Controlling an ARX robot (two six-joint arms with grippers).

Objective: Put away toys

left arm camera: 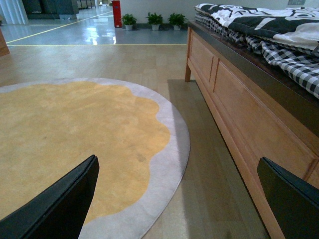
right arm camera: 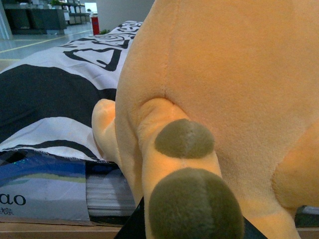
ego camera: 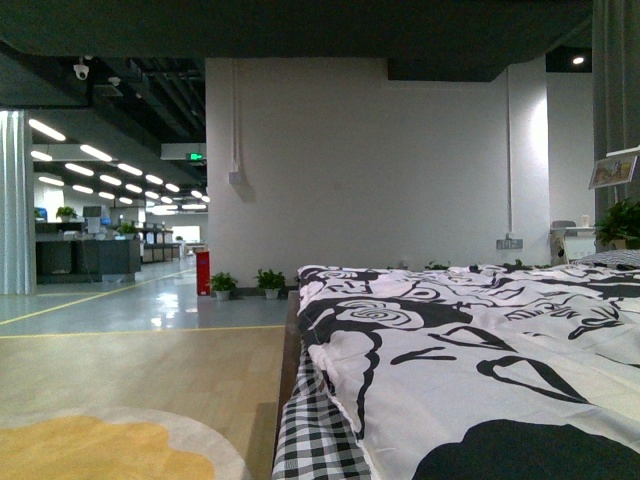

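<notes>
The toy, an orange-yellow plush animal [right arm camera: 224,74], fills most of the right wrist view. Its stuffed limbs end in olive-brown pads [right arm camera: 194,204], and neither its eye nor its tag shows. My right gripper [right arm camera: 192,231] is shut on it; only dark bits of the fingers [right arm camera: 132,226] show under the limb. The plush hangs close over the edge of the bed's black-and-white duvet [right arm camera: 60,74]. My left gripper [left arm camera: 179,219] is open and holds nothing, low over the wooden floor between the rug and the bed frame. Neither arm shows in the front view.
The bed with the floral duvet [ego camera: 470,350] and checked sheet [ego camera: 315,435] stands at the right. Its wooden side [left arm camera: 234,104] runs beside a round yellow rug with a grey border [left arm camera: 75,134]. A blue-and-white package [right arm camera: 40,191] and stacked paper [right arm camera: 107,194] lie under the duvet edge.
</notes>
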